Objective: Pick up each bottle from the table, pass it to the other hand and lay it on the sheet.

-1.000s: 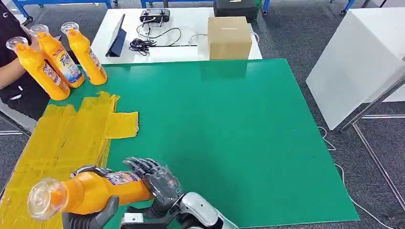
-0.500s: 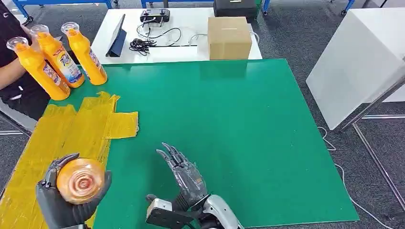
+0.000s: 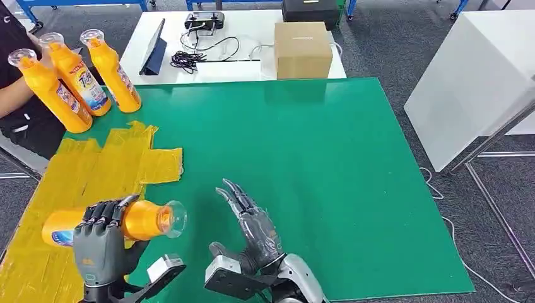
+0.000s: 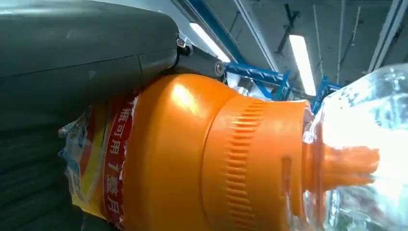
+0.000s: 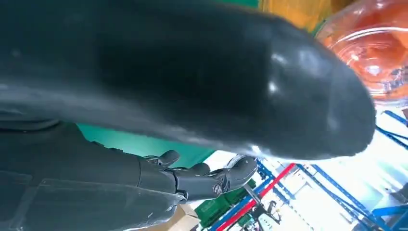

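- Head view: the robot's left hand (image 3: 101,237) grips an orange detergent bottle (image 3: 113,222) lying sideways above the yellow sheet (image 3: 82,183), its clear cap (image 3: 171,219) pointing toward the green table (image 3: 303,170). The right hand (image 3: 252,224) stands just beside it with fingers spread and nothing in them. By the look of it the hand-over is done and the laying-down is in hand; the next move calls for lowering the bottle flat onto the yellow sheet before the fingers let go. Three more orange bottles (image 3: 79,76) stand at the table's far corner, a person's arm (image 3: 16,95) beside them.
- Left wrist view: up close, the detergent bottle's ribbed orange shoulder (image 4: 250,159) and red-printed label (image 4: 113,159) — detail the head view cannot resolve — with a grey finger (image 4: 86,53) pressed across the body.
- Right wrist view: the right hand's dark fingers (image 5: 207,178) hang free of anything, and the clear cap (image 5: 370,53) sits near, apart from them — a gap the head view shows more plainly.
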`<state>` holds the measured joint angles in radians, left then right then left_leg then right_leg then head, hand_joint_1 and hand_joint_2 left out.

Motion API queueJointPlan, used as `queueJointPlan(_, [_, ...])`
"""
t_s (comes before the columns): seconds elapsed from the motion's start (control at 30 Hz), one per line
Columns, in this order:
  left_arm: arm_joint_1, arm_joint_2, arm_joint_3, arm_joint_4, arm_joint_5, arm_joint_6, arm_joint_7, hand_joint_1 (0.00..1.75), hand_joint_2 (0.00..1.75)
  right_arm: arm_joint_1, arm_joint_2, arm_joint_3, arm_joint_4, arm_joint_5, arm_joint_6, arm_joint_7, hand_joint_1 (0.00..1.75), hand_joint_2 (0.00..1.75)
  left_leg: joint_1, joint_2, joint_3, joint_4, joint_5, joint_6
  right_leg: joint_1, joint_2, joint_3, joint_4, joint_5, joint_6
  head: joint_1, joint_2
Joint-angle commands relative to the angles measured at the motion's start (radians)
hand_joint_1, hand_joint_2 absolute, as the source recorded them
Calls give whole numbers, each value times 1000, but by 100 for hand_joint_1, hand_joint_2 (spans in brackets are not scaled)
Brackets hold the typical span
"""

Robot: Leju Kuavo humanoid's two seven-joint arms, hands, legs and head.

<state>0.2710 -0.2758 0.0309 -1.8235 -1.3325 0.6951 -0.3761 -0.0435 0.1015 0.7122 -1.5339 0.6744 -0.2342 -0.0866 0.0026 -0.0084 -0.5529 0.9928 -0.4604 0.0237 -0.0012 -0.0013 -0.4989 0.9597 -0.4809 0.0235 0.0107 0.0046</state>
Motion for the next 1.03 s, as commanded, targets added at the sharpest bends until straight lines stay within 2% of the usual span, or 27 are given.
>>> queueJointPlan(0.03, [-78, 257, -35, 323, -238, -12, 327, 175, 175, 6, -56, -30, -41, -36, 10, -17, 0, 0, -1, -1, 4, -4, 2, -1, -1, -2, 4, -3, 1, 0, 0, 0])
queueJointPlan(0.07, [-117, 399, -175, 388, -238, -50, 513, 175, 175, 8, -58, -35, -53, -49, 19, -18, 0, 0, -1, -1, 5, -5, 2, -1, -1, -2, 4, -3, 1, 0, 0, 0])
queueJointPlan(0.1, [-187, 536, -418, 438, -238, -118, 773, 175, 175, 6, -58, -37, -56, -51, 28, -16, 0, 0, -1, -2, 7, -6, 3, -2, -1, -2, 6, -5, 2, -1, 0, 0])
queueJointPlan(0.13, [-216, 553, -500, 482, -238, -125, 849, 175, 175, 5, -57, -38, -57, -53, 33, -13, 0, 0, -1, -7, 4, -5, 3, -2, -1, -7, 5, -3, 1, -1, 0, 0])
queueJointPlan(0.17, [-230, 553, -549, 521, -238, -137, 894, 175, 175, 4, -54, -40, -56, -55, 37, -11, 0, 0, 0, -9, 2, -3, 4, -2, 0, -9, 3, -3, 0, -1, 0, 0])
queueJointPlan(0.2, [-221, 518, -527, 553, -238, -128, 862, 175, 175, 3, -51, -40, -52, -56, 39, -10, 0, 0, 1, -10, 3, -4, 4, -2, 1, -11, 4, -3, 1, -1, -1, 0])
queueJointPlan(0.27, [-210, 473, -464, 592, -238, -134, 797, 175, 175, -5, -46, -36, -38, -61, 48, -7, 0, 0, 0, -2, 4, -3, 2, -1, 0, -3, -7, -2, 1, -1, 0, 0])
queueJointPlan(0.3, [-205, 458, -443, 604, -238, -143, 772, 175, 175, -7, -45, -34, -34, -61, 48, -7, 0, 0, 2, 0, 5, -3, 2, -2, 2, 0, -5, -3, 2, -1, 0, 0])
queueJointPlan(0.33, [-206, 457, -439, 611, -238, -154, 768, 175, 175, -8, -45, -33, -33, -61, 49, -7, 0, 0, 0, 0, 4, -4, 1, -1, 0, 0, 3, -2, 1, 0, -2, 0])
queueJointPlan(0.37, [-206, 457, -439, 611, -238, -154, 768, 175, 175, -8, -45, -33, -33, -61, 49, -7, 0, 0, 1, 2, 5, -3, 2, -2, 1, 1, 5, -2, 1, 1, 0, 0])
queueJointPlan(0.6, [-203, 445, -408, 637, -238, -186, 746, 175, 175, -12, -47, -30, -33, -66, 57, -8, 0, 0, -1, 0, 3, -2, 2, -3, -1, 1, 2, 0, 1, 0, 0, 0])
queueJointPlan(0.73, [-230, 412, -315, 762, -238, -195, 699, 175, 175, -27, -50, -20, -18, -77, 73, -10, 0, 0, 0, 2, 5, -3, 3, -4, 0, 2, 5, -1, 2, -1, 0, 0])
queueJointPlan(0.83, [-243, 403, -289, 829, -238, -177, 686, 175, 175, -32, -52, -15, -11, -78, 74, -10, 0, 0, 0, 0, 10, -3, 3, -4, 0, 0, 8, -2, 3, -1, 0, 0])
queueJointPlan(0.9, [-256, 415, -307, 854, -238, -139, 728, 175, 175, -33, -55, -12, -13, -82, 75, -11, 0, 0, -1, 0, 14, -3, 2, -4, 0, 0, 7, -1, 1, -2, 0, 0])
queueJointPlan(0.93, [-265, 416, -340, 868, -237, -138, 764, 0, 175, -34, -58, -9, -14, -84, 75, -11, 0, 0, 0, 1, 15, -5, 3, -5, 0, 1, 6, -1, 2, -2, 0, 0])
queueJointPlan(0.97, [-288, 470, -431, 867, -238, -199, 852, 0, 0, -38, -56, -6, -10, -88, 80, -9, 0, 0, -1, 1, 17, -4, 1, -6, 0, 1, 8, 0, 0, -4, 0, 0])
queueJointPlan(1.0, [-287, 461, -443, 865, -238, -162, 875, 0, 0, -39, -56, -5, -9, -88, 79, -9, 0, 0, 0, 2, 15, -5, 3, -7, 1, 2, 6, -1, 2, -4, 0, 0])
queueJointPlan(1.03, [-280, 445, -416, 853, -238, -110, 836, 0, 0, -39, -56, -4, -8, -89, 78, -9, 0, 0, 1, 4, 14, -5, 3, -7, 2, 3, 5, -2, 4, -4, 0, 0])
